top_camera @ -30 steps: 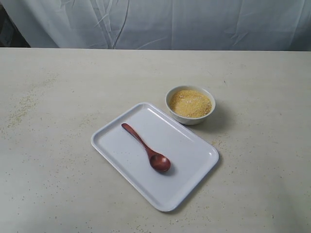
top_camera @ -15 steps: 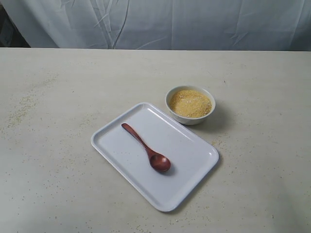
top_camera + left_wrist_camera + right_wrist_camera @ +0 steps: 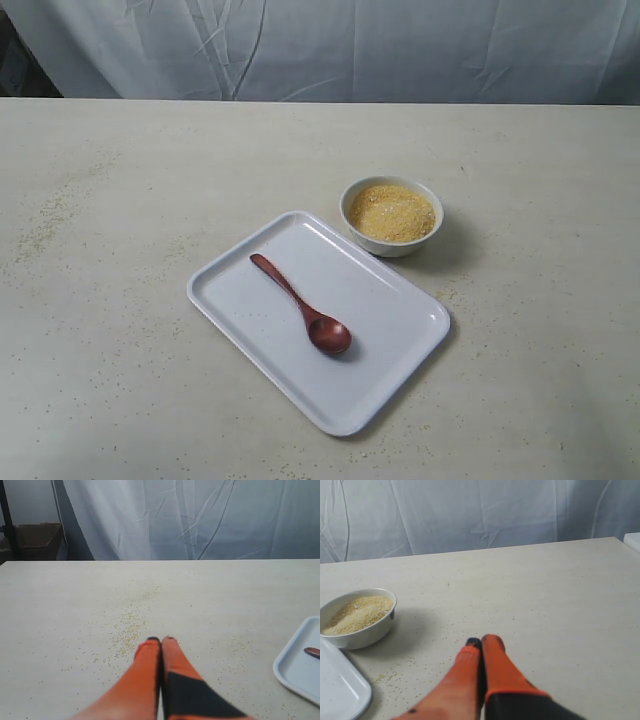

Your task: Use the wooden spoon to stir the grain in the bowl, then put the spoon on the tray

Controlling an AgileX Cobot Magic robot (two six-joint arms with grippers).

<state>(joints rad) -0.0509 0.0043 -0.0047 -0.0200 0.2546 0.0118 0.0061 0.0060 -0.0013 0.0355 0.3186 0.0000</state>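
Wooden spoon point(image 3: 300, 303) is seen lying flat on the tray point(image 3: 385, 320), scoop turned toward the camera's side, handle slanted away toward the tray's far-left edge; the whole of it is kept inside the rim. The tray is set at an angle on the bench point(image 3: 120, 200), roughly mid-scene. The bowl point(image 3: 391, 247) is placed upright just beside the tray's far-right edge; whether the two touch cannot be told. The bowl is filled nearly to the rim with the grain point(image 3: 392, 212), heaped into a low yellow mound. Stray granules point(image 3: 127, 630) are scattered over the bench surface, thickest on the left side and thinner near the bowl and along the tray's edges. Left gripper point(image 3: 161, 640) is held above bare bench well to the left of the tray, its orange fingers pressed together tip to tip, with only a corner of the tray and the end of the spoon caught at the edge of its wrist view. Right gripper point(image 3: 481, 641) is likewise closed, fingers pressed together, poised over open bench to the right of the bowl and apart from it. A creased white cloth point(image 3: 330, 50) is hung behind the bench.
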